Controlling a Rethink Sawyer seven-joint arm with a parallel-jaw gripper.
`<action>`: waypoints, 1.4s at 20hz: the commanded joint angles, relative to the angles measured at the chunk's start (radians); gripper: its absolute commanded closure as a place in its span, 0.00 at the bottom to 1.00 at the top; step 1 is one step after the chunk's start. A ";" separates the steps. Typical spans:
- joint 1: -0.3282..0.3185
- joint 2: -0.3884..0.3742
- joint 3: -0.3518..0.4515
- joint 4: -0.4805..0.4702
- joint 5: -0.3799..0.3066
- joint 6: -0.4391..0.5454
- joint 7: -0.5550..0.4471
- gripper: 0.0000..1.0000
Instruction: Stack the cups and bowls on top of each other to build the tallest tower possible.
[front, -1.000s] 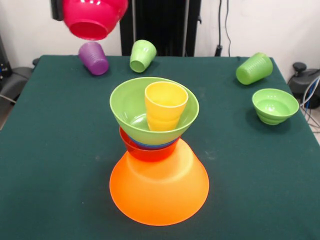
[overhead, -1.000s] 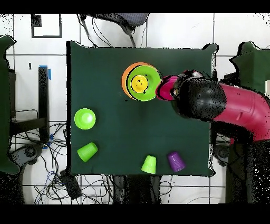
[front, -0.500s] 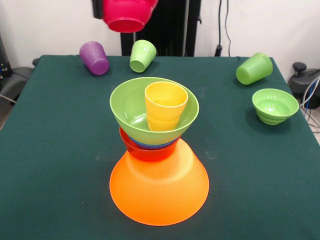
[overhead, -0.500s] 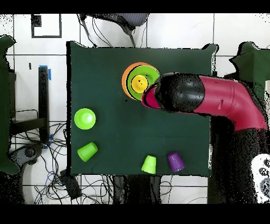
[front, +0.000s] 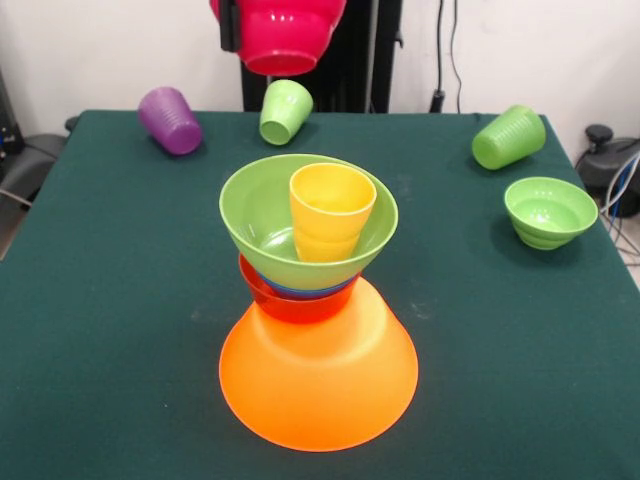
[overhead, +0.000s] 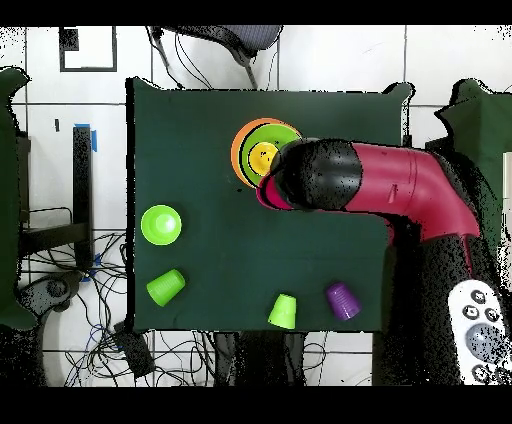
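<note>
**Pink bowl coming in over the tower**

So the pink bowl hangs high above the surface, at the top edge of the front view, base down and mouth up. A dark bit of the hand shows on its left rim, so I'd say the hand is holding the bowl by the rim, though I can't see the fingers properly. In the overhead view the arm covers most of the bowl and partly overlaps the tower.

The tower sits mid-surface: orange bowl upside down as the base, then a red-orange bowl, a sliver of blue bowl, the big green bowl mouth up, and the yellow cup standing upright inside it, long axis vertical, mouth up.

To do this step well, I'd centre the pink bowl over the yellow cup, keep it level, and lower slowly. That cup sits a bit off-centre in the green bowl, so a sideways nudge could tip it.

Left over: a purple cup and two green cups on their sides at the far edge, plus a small green bowl upright.
</note>
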 joint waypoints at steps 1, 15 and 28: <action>0.066 0.132 -0.086 0.005 -0.124 0.027 0.215 1.00; 0.210 0.228 -0.247 -0.059 -0.227 0.123 0.232 1.00; 0.247 0.178 -0.348 -0.023 -0.300 0.264 0.048 1.00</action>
